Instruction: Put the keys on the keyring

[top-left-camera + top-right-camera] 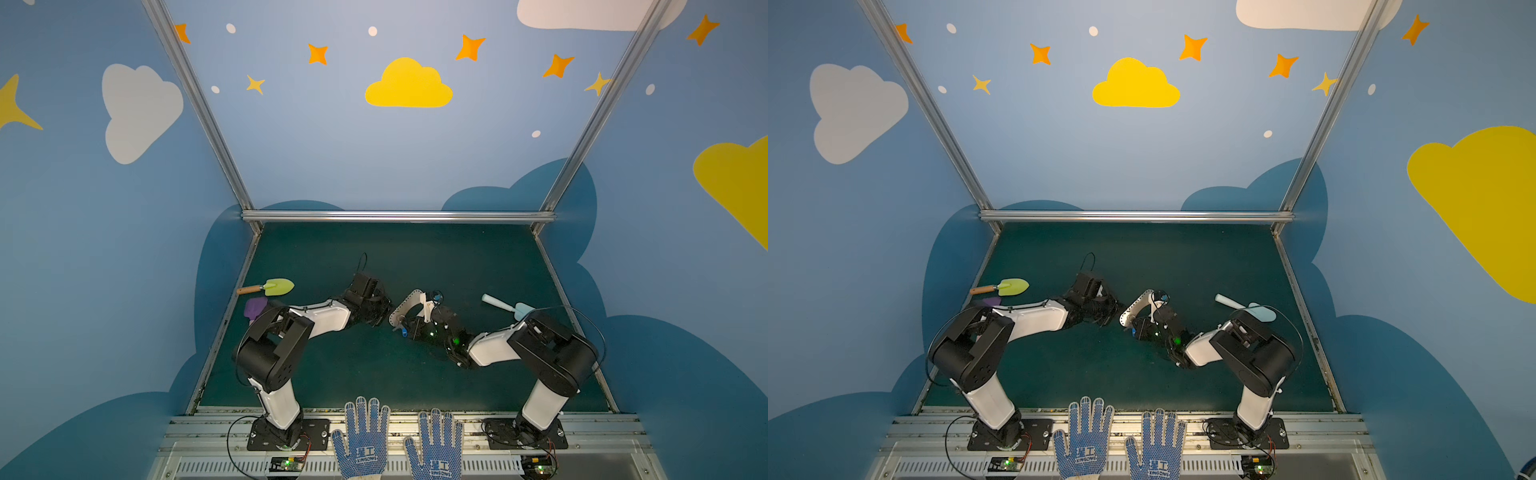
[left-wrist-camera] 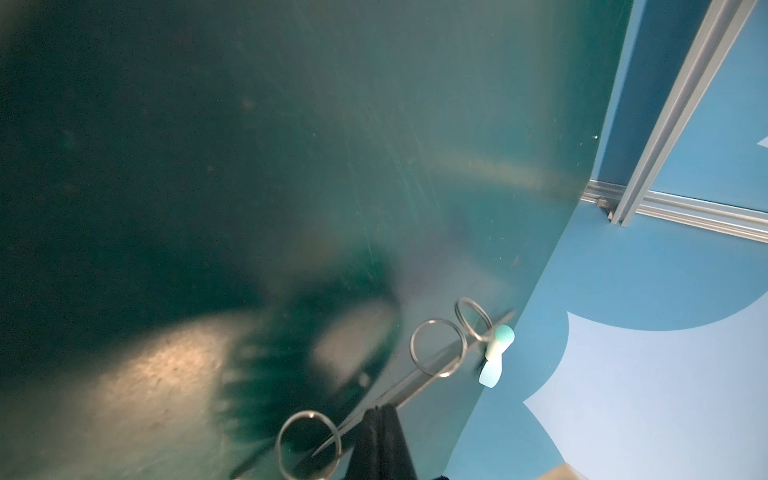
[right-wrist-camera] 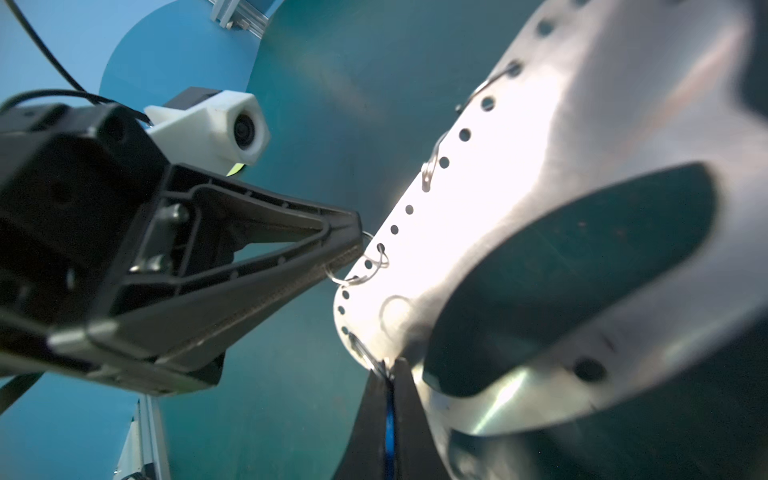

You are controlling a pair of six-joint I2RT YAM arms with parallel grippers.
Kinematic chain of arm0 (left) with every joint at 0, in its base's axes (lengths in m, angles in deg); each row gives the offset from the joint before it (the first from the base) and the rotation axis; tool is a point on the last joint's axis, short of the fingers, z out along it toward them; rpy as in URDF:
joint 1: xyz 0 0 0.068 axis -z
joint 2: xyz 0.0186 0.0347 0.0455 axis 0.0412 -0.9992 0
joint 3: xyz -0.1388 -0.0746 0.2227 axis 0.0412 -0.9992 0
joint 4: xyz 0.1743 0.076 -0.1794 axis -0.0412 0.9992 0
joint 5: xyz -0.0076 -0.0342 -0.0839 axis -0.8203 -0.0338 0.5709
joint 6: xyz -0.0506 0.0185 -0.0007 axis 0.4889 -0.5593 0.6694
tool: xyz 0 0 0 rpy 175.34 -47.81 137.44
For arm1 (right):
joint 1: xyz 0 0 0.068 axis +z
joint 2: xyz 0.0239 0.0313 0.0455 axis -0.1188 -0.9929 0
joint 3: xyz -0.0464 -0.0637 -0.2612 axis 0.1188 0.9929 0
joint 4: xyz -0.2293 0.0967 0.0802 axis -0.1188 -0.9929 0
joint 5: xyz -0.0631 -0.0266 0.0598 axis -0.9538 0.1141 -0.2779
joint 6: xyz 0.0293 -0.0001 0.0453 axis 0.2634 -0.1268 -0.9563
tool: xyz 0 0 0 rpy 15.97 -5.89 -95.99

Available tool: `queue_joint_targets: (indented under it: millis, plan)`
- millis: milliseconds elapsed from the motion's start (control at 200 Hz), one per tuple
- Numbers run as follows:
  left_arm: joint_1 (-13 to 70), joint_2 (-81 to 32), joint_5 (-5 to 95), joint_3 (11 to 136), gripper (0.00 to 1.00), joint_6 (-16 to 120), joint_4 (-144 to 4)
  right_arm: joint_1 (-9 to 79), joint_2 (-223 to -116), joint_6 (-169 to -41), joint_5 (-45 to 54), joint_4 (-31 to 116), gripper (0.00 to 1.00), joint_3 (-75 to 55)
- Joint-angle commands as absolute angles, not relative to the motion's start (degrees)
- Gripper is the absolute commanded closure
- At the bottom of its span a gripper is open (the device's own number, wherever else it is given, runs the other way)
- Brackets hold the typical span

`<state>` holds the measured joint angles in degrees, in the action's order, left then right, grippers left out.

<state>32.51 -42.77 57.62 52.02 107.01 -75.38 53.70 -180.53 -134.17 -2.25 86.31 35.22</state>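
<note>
1. The keys (image 3: 389, 419) show to me only as a blue strip clamped between the closed fingers of the right pincer (image 3: 392, 372). The silver part is hidden, so I cannot say whether it has caught a ring.
2. That pincer's tips meet one end of the curved edge of the keyring (image 3: 498, 187), right against a small ring hanging there.
3. In both top views the keyring stands raised and tilted near the middle of the worktop (image 1: 374, 386), between the two arms.
4. The left pincer (image 3: 358, 245) is pressed together on a wire ring (image 3: 368, 268) threaded through the holes along the curved edge.
5. Near the right arm lies a pale blue spade (image 1: 505, 308). Near the worktop's left edge lie a green trowel (image 1: 274, 286) and a purple piece (image 1: 254, 309), which is partly behind the left arm.
6. Two blue dotted gloves (image 1: 365, 440) lie at the front rail.
</note>
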Motion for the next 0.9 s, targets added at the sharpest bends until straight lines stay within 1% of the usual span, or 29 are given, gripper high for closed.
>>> queue_joint_targets:
  millis: [0,175,441,786,896]
  plan:
    - [32.34,-41.13,57.71,51.16,0.96,106.11,-74.69,53.62,-177.18,-131.82,-4.51,83.60,1.00,36.42]
    - [32.84,-41.12,58.21,50.98,0.96,106.18,-75.15,52.73,-175.99,-131.51,-6.40,83.15,1.00,35.77]
    - [33.21,-41.09,58.23,50.95,0.96,106.25,-75.29,52.32,-180.67,-131.68,-5.43,83.91,1.00,31.22]
    - [33.60,-41.99,58.56,50.96,0.96,106.22,-75.46,52.01,-181.86,-132.45,-5.73,88.95,1.00,31.29]
    - [33.94,-42.36,58.71,50.94,0.96,106.35,-75.50,51.93,-182.22,-132.61,-5.94,92.73,1.00,32.33]
